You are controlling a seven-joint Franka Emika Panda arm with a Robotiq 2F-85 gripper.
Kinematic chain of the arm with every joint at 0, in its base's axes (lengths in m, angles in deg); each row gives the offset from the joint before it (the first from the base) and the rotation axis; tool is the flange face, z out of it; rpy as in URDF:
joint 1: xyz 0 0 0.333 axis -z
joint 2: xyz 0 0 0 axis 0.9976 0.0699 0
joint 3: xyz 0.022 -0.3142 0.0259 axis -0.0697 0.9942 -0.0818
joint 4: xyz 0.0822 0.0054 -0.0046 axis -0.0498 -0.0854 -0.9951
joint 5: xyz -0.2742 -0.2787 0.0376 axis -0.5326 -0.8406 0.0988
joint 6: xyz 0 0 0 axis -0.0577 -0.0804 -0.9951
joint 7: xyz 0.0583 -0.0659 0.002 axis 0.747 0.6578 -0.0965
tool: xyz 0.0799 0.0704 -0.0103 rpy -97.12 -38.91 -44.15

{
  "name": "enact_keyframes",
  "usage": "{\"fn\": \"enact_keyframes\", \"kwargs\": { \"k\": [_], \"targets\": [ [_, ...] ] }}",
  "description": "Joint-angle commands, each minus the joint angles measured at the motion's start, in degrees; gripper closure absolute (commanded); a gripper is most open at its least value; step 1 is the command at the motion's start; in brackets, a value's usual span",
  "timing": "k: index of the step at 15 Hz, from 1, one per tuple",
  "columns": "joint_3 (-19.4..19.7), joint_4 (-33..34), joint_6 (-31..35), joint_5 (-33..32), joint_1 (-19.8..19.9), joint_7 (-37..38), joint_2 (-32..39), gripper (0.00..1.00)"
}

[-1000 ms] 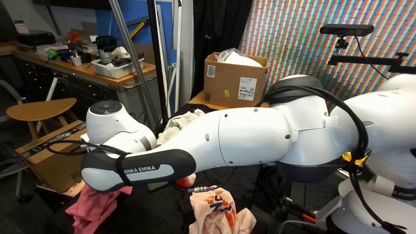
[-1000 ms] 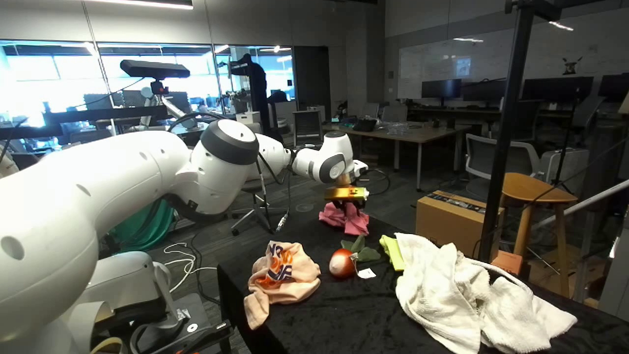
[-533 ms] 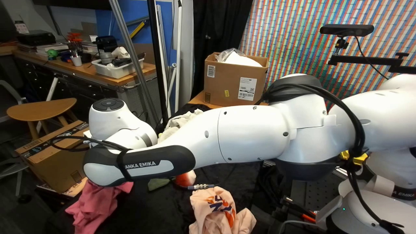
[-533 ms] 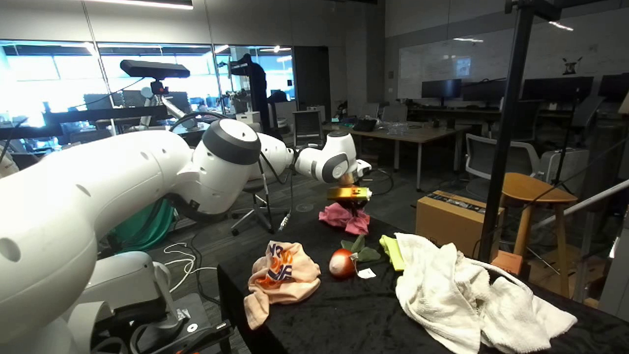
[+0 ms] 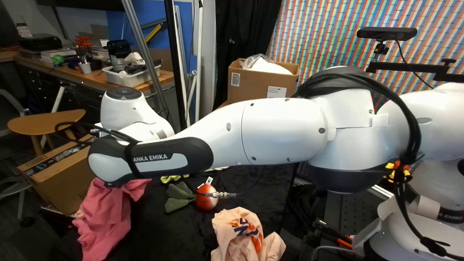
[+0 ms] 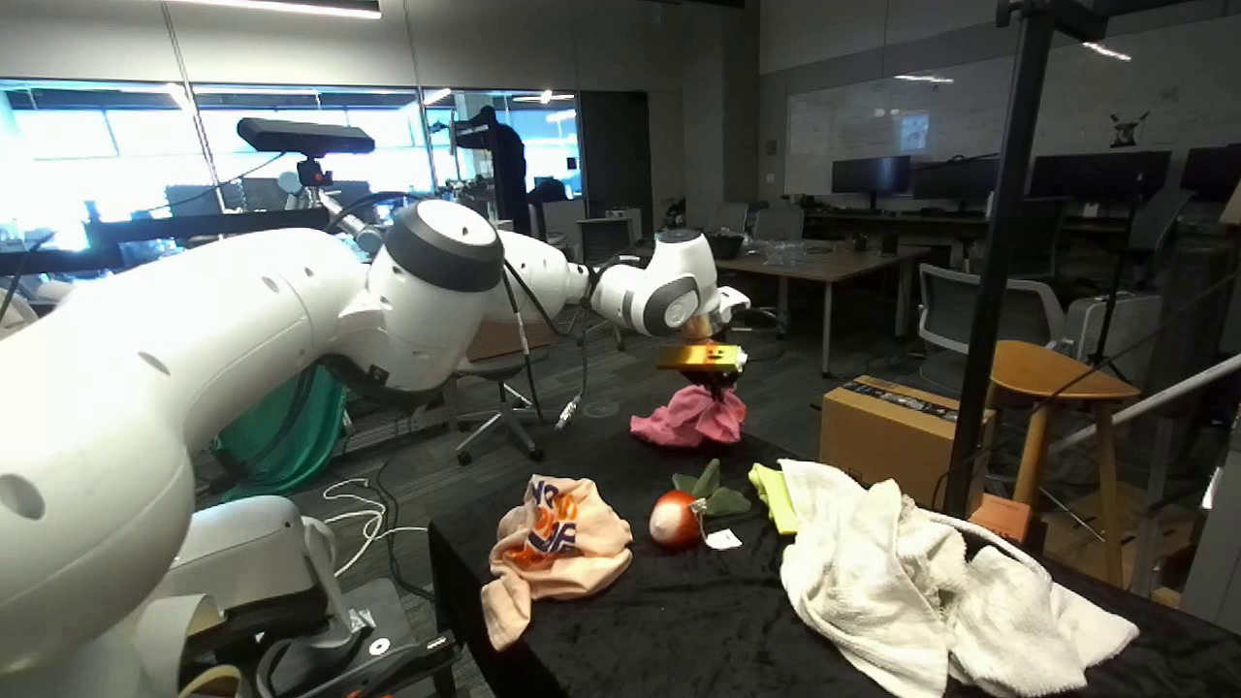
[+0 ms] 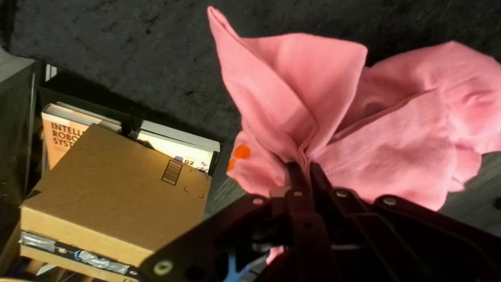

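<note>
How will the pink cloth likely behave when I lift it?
Probably floppy: the pink cloth drapes in soft folds. It may sag unevenly, since the hand pinches one gathered spot. It's likely light, as the layers look thin.

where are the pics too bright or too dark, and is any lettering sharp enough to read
In an exterior view, the windows are blown out to white; in the wrist view, the pincer is nearly black against the brightly lit pink cloth; in an exterior view, EMIKA on the arm reads clearly.

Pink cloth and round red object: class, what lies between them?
Green leaves beside the red object, then black table covering toward the pink cloth, in an exterior view.
</note>
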Motion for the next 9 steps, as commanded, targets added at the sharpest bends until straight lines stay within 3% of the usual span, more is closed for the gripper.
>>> {"fn": "enact_keyframes", "kwargs": {
  "k": [1, 9],
  "targets": [
    [0.74, -13.89, 4.64, 3.58, -5.03, -1.71, 7.74, 0.96],
    [1.58, -35.86, 15.49, 14.67, -12.31, -5.82, 18.46, 0.96]
  ]
}}
